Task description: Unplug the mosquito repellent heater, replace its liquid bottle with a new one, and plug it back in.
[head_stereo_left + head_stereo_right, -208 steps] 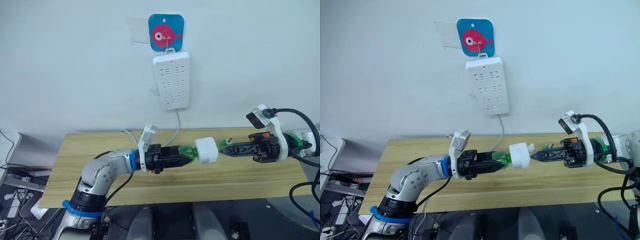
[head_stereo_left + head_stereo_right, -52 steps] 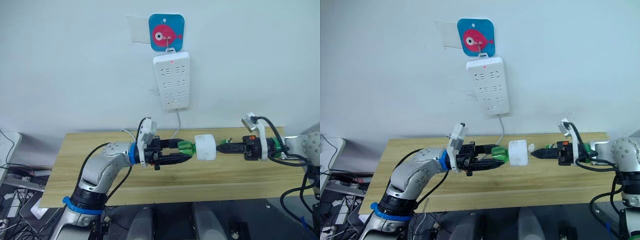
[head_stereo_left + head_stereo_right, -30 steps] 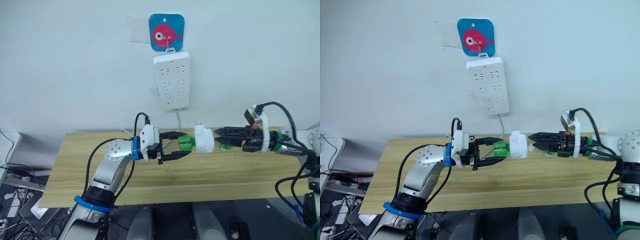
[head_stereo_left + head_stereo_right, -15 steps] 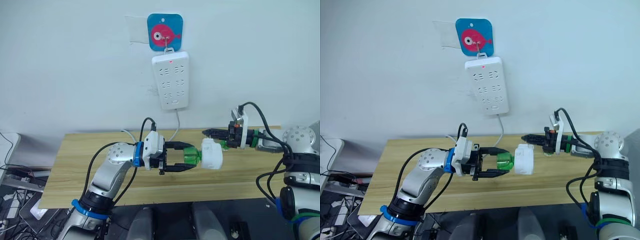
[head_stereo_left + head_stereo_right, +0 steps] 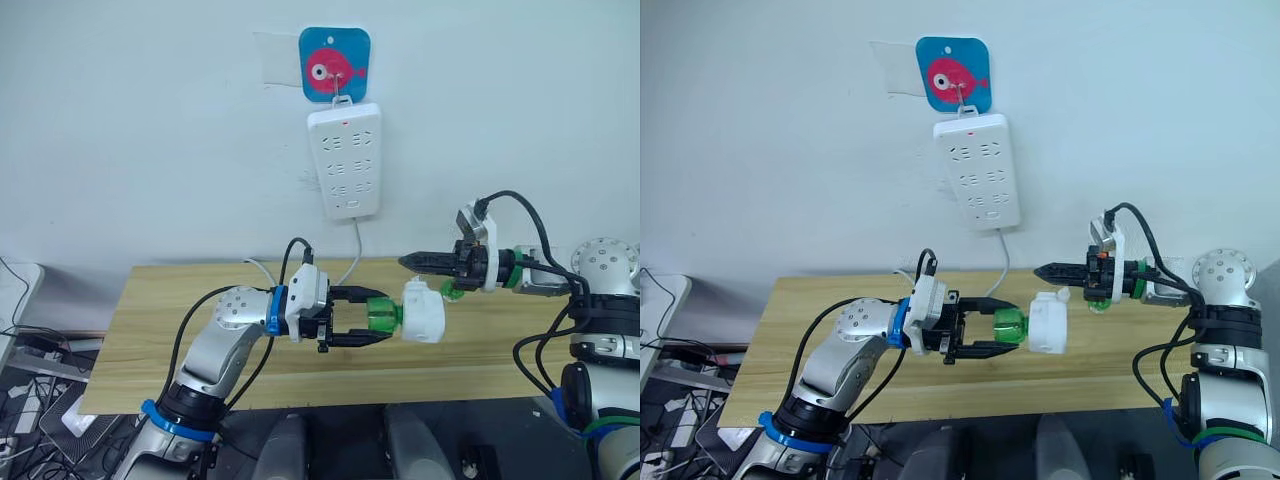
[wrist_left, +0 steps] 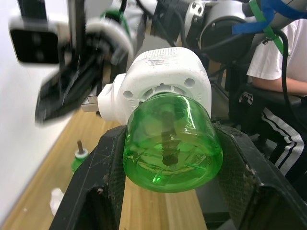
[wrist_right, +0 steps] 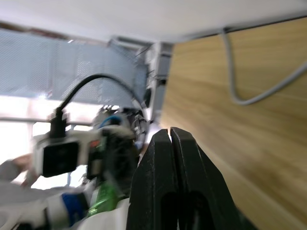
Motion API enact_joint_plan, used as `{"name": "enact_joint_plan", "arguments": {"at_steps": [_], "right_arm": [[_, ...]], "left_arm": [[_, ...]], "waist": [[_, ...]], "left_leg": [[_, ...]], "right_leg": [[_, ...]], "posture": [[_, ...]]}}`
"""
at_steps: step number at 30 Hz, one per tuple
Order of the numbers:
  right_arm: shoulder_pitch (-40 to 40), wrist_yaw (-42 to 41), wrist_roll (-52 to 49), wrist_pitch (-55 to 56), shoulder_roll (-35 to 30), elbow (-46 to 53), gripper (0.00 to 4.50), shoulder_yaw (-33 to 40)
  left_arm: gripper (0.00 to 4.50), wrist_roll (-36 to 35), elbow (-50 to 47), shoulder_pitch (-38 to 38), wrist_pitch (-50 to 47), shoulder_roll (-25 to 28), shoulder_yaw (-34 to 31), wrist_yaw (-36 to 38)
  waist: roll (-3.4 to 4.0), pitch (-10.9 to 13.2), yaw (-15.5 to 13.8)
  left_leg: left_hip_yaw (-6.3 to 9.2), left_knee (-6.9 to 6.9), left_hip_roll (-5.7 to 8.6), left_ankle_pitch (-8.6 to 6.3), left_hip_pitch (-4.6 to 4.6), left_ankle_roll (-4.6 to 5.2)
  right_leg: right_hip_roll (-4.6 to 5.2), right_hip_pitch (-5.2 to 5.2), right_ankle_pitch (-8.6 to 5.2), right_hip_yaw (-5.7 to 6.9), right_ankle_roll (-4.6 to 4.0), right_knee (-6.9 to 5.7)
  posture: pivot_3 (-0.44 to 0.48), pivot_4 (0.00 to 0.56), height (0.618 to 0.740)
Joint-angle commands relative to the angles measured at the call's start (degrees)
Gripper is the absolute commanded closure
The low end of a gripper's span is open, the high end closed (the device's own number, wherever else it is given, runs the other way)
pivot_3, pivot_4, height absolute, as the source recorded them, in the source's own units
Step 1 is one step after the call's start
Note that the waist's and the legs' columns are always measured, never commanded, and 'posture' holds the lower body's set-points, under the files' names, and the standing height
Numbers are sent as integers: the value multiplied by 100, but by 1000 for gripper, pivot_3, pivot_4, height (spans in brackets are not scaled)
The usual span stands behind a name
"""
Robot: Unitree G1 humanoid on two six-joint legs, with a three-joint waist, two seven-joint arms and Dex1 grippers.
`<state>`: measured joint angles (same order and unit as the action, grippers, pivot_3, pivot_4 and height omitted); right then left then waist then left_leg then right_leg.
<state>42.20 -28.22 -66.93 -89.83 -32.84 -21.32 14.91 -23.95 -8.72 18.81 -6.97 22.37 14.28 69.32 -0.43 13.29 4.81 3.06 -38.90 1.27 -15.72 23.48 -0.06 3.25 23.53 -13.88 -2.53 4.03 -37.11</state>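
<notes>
left tool (image 5: 368,323): we see it clamped on the green bottle (image 5: 381,316), which is seated in the mosquito repellent heater (image 5: 424,310), held in the air over the wooden surface (image 5: 150,340).
right tool (image 5: 408,262): fingers pressed together on nothing, tip just above the heater.
step in hand: we judge it is separating bottle from heater; we should grip the white body squarely and twist along the bottle's axis.
beyond: power strip (image 5: 343,160) on the wall.

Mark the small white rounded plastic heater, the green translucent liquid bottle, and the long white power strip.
Small white rounded plastic heater (image 5: 424,310): left eye view, middle of its body.
Green translucent liquid bottle (image 6: 170,141): left wrist view, base of the bottle.
Long white multi-socket power strip (image 5: 343,160): left eye view, centre of its socket face.
</notes>
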Motion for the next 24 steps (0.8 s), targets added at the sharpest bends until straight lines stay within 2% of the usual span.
{"name": "enact_joint_plan", "arguments": {"at_steps": [1,4,7,14,18,24], "right_arm": [[-59,-132,320,261,-190,27,4451,180],[-80,-312,425,227,-353,50,4451,242],[-93,-589,277,-148,-579,12,3908,427],[-846,-1139,-1553,-267,-1987,184,1454,-607],[-1086,-902,-2234,-267,-2168,269,30,-858],[-1180,-159,-3235,-251,-2006,527,30,-1073]], "left_arm": [[2249,-35,-120,33,125,11,-52,-8],[2249,48,-41,5,280,63,-103,-3],[2249,148,56,7,554,100,-154,-1],[2249,560,621,190,1746,60,-208,32],[2249,625,878,333,2073,-35,-210,-48],[2249,612,919,381,2156,-90,-160,-81]], "waist": [[0,0,1],[0,0,0],[0,0,-2],[-2,1,-16],[-2,1,13],[-3,1,9]], "left_leg": [[0,0,0,0,0,0],[0,1,0,0,0,0],[0,1,0,0,0,0],[-3,2,0,-1,2,1],[-7,0,-2,-1,-1,1],[-2,1,-6,0,-2,1]], "right_leg": [[0,0,0,0,0,1],[0,1,0,0,0,2],[0,0,0,0,0,0],[2,-2,0,-1,0,10],[1,-3,0,-4,0,5],[-4,-2,0,-1,0,2]], "posture": [[-128,228,740],[-128,228,740],[-126,228,740],[-128,228,740],[-126,227,740],[-124,221,740]]}}
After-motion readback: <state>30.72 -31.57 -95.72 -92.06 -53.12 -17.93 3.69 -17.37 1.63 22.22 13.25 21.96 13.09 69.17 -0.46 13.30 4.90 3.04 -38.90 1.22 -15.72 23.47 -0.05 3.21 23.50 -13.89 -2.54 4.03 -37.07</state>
